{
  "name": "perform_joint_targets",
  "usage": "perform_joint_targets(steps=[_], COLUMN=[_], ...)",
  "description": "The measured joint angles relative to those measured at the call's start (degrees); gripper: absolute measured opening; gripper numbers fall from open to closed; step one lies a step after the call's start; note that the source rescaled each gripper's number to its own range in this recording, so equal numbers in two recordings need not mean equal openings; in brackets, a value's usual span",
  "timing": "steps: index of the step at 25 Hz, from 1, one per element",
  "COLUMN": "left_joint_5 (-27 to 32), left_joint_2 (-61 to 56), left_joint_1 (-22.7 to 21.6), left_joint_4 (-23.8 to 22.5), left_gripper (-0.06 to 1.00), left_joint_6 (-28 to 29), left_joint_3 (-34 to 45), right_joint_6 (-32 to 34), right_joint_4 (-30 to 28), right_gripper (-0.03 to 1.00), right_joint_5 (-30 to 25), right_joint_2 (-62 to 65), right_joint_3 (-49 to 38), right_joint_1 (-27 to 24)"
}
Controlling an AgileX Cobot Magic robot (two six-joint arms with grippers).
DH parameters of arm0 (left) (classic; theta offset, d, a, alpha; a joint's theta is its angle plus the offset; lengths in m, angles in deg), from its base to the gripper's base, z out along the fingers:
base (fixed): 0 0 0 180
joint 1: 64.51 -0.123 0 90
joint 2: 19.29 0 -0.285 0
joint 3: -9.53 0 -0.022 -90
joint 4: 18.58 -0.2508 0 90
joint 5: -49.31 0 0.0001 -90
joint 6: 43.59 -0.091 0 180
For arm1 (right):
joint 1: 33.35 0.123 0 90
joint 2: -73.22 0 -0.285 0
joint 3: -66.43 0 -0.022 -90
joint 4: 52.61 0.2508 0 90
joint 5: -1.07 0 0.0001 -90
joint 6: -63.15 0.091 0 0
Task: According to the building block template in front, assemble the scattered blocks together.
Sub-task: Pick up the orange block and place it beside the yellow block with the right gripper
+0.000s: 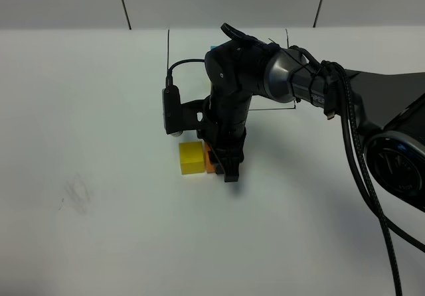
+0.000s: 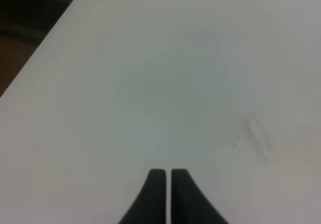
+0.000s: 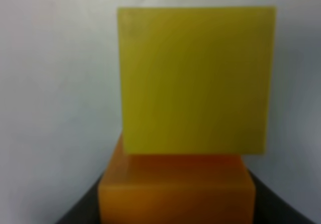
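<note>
Right hand (image 1: pixel 220 166) around orange cube (image 3: pixel 175 194), yellow (image 1: pixel 191 157) alongside

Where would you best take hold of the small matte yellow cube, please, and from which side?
Come from above and pinch the small matte yellow cube across its near and far faces, as the high camera sees them. Those are flat, parallel and free. Its right face appears to touch the small orange cube in the right gripper, leaving no finger room there.
</note>
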Motion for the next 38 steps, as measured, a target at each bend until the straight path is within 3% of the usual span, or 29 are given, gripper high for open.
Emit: perform_joint_targets(steps=[36, 38], left_joint_5=[0.0, 0.0], left_joint_2=[0.0, 0.0], left_joint_1=[0.0, 0.0], left_joint_4=[0.0, 0.0], left_gripper=[0.01, 0.01], left_joint_6=[0.0, 0.0], left_joint_3=[0.0, 0.0], right_joint_6=[0.0, 0.2], right_joint_4=[1.1, 1.4], right_gripper=[0.51, 0.57], right_joint_5=[2.0, 1.9], right_joint_2=[-1.6, -1.6], right_joint_3=[0.4, 0.4], right_joint_1=[0.0, 0.0])
